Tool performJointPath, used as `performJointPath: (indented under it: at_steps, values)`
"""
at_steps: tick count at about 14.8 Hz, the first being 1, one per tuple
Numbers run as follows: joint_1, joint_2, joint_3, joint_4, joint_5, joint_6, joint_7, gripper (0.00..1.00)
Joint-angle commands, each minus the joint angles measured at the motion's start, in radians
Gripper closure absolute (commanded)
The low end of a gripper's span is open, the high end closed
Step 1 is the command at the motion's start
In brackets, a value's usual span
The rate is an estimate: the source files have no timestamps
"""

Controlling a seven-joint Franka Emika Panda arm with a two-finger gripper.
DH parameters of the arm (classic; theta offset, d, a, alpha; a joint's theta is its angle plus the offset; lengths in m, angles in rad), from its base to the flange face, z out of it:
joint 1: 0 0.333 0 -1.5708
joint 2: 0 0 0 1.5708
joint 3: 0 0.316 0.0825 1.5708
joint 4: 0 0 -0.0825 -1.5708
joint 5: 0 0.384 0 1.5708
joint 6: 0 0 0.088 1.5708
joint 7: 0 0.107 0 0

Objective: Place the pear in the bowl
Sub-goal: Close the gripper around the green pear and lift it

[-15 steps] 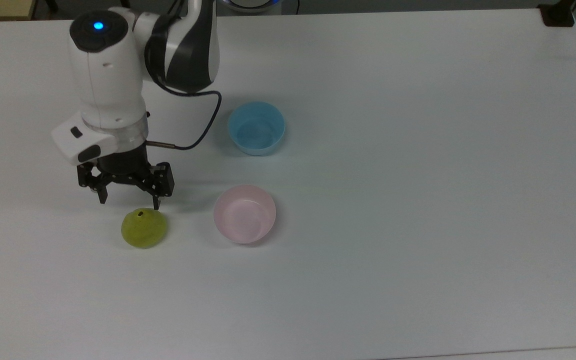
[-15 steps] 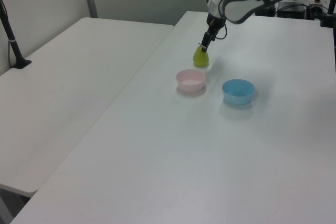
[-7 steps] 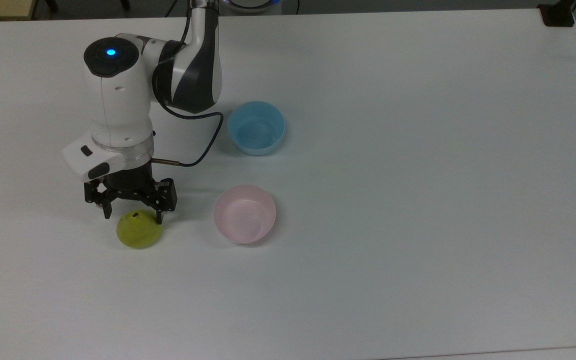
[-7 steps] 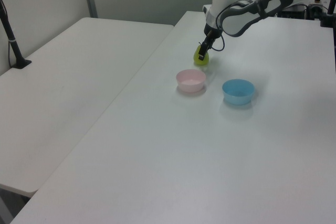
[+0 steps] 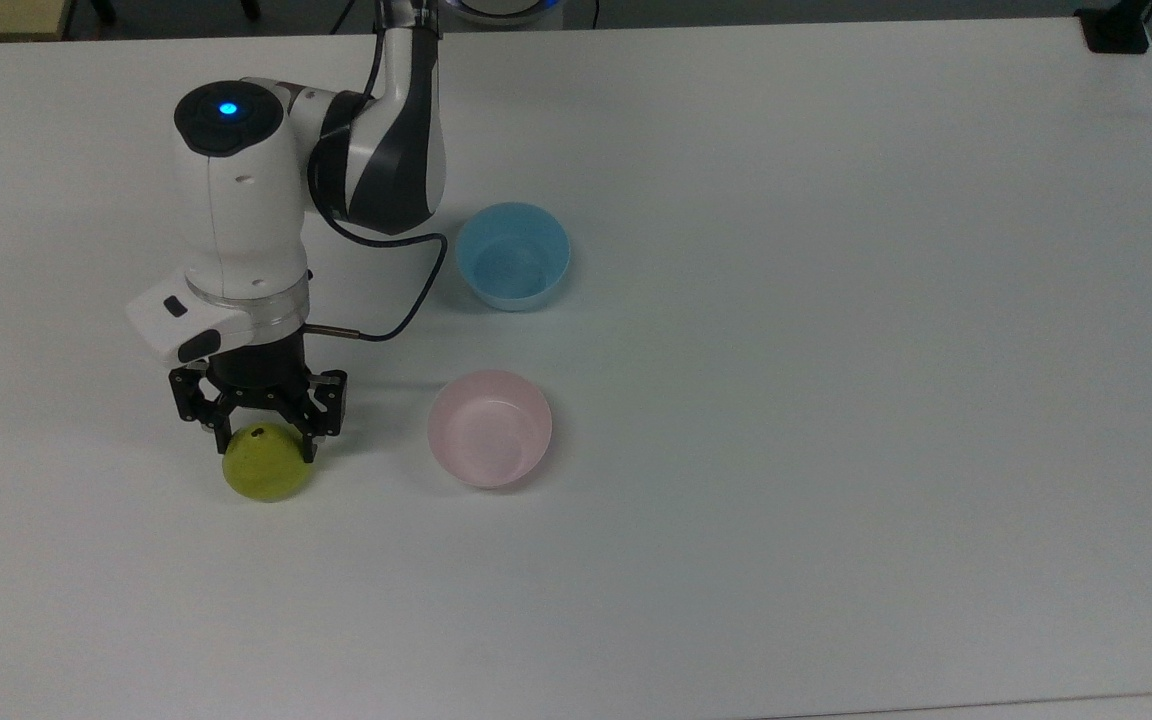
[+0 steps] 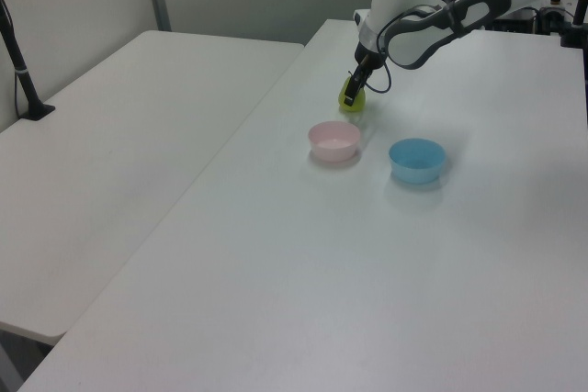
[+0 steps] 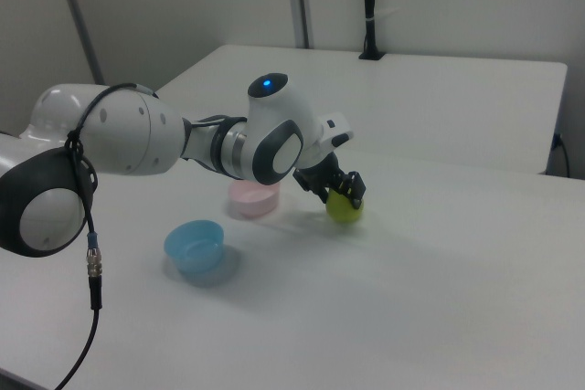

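Gripper [image 5: 265,442] closed around the pear [image 5: 267,470] on the white table [image 5: 836,400]; pink bowl [image 5: 489,428] nearby toward the top view's right. No readable writing.

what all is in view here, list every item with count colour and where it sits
pear: 1, yellow-green, on the white table near the top view's left, between the gripper's fingers
pink bowl: 1, pale pink, on the table to the pear's right in the top view, nothing in it
blue bowl: 1, light blue, above the pink bowl in the top view, nothing in it
table: 1, white, under everything
second table: 1, white, at the left view's left
black post: 1, on the second table's far-left edge in the left view
arm: 1, white and black, blue light on top
gripper: 1, black, fingers either side of the pear's top
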Motion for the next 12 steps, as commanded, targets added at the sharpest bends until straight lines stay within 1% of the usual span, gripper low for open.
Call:
performJointPath:
  at_steps: [1, 3, 6, 9, 12]
  values:
    - [0.003, -0.018, -0.005, -0.004, -0.01, 0.025, -0.011, 0.6]
    - [0.003, -0.049, -0.005, -0.015, -0.01, 0.016, -0.008, 0.6]
    - [0.005, -0.122, -0.003, -0.061, -0.01, -0.024, -0.007, 0.6]
    - [0.02, -0.173, 0.006, -0.064, -0.01, -0.139, -0.002, 0.6]
    - [0.063, -0.217, 0.008, -0.064, -0.01, -0.243, 0.024, 0.6]
